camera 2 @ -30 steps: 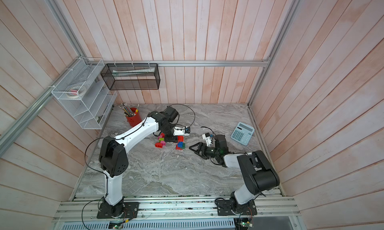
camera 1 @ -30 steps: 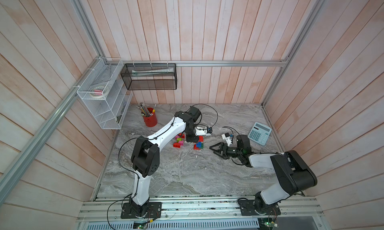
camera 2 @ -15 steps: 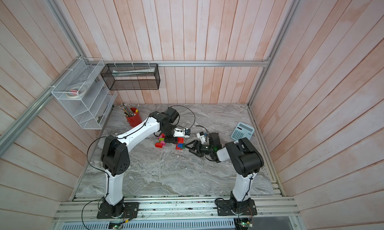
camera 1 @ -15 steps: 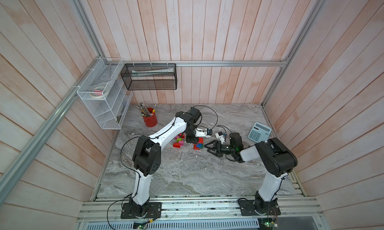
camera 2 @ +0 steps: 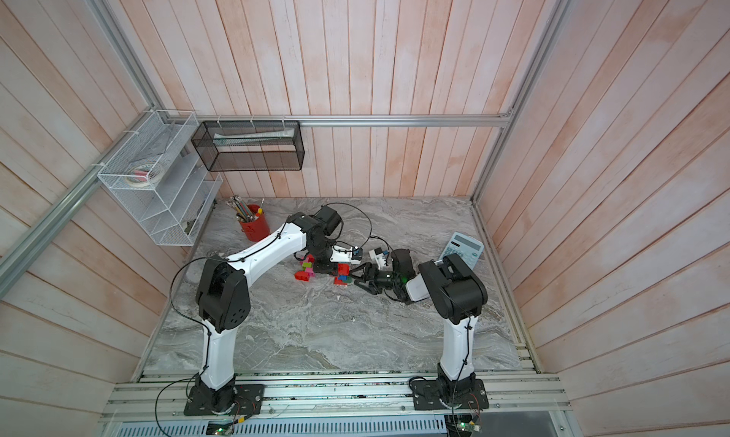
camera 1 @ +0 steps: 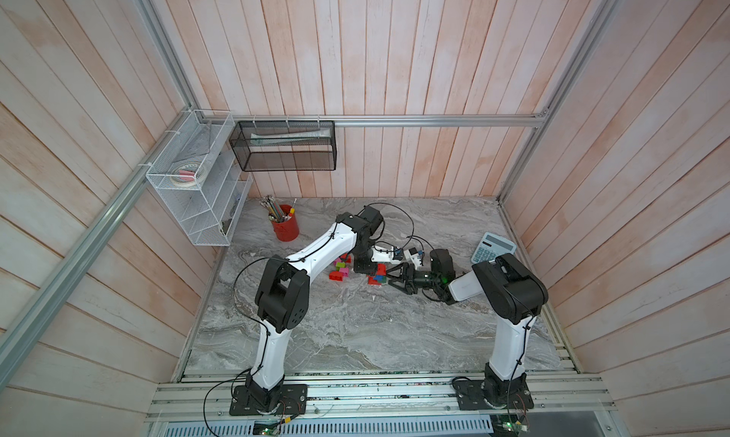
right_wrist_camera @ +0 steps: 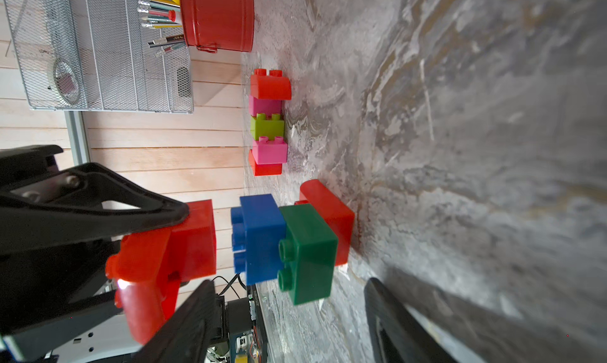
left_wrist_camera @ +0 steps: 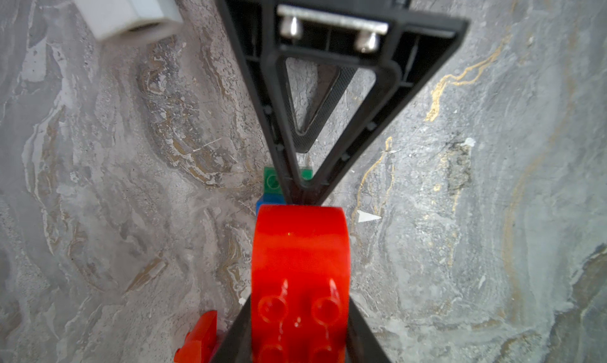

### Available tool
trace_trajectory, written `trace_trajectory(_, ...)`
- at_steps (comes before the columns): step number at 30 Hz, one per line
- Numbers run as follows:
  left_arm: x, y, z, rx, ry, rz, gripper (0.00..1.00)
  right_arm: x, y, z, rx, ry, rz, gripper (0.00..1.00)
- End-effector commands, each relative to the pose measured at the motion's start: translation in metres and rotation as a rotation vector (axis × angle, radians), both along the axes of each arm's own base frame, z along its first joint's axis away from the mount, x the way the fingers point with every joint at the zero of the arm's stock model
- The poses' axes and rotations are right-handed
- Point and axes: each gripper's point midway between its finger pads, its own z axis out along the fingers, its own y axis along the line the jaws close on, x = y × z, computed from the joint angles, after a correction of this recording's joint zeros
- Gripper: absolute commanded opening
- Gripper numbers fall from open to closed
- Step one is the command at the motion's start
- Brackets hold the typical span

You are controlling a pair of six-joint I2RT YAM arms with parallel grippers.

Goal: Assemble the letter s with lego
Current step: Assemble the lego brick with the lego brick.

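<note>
My left gripper (left_wrist_camera: 299,312) is shut on a red lego brick (left_wrist_camera: 299,246) and holds it just above a small stack. That stack has a blue brick (right_wrist_camera: 259,236) on a dark green brick (right_wrist_camera: 308,253) on a red brick (right_wrist_camera: 328,220). A small gap shows between the held brick (right_wrist_camera: 193,240) and the blue one. My right gripper (right_wrist_camera: 289,282) is open, low over the table, one finger on each side of the dark green brick without touching it. In both top views the two grippers (camera 1: 365,271) (camera 1: 389,277) meet at the stack (camera 2: 343,277). A row of red, pink and lime green bricks (right_wrist_camera: 267,125) lies further left.
A red pencil cup (camera 1: 285,227) stands at the back left, under a white wire shelf (camera 1: 197,186) and a black mesh basket (camera 1: 284,146) on the wall. A calculator (camera 1: 493,249) lies at the right edge of the marble table (camera 1: 355,336).
The right arm has reached left, bringing its gripper up to the stack while its jaws narrowed somewhat. The left gripper has stayed over the stack with the red brick.
</note>
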Motion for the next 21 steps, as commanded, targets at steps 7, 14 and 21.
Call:
trace_trajectory(7,0.007,-0.008,0.0,-0.031,0.011,-0.018,0.37,0.006,0.01,-0.004,0.017,0.004,0.026,0.72)
trace_trajectory(14,0.009,-0.008,-0.002,-0.033,0.009,-0.016,0.37,0.005,0.01,-0.013,0.007,0.029,0.021,0.69)
trace_trajectory(21,0.012,-0.009,-0.003,-0.039,0.002,-0.02,0.37,0.004,0.009,-0.022,-0.019,0.043,0.02,0.67)
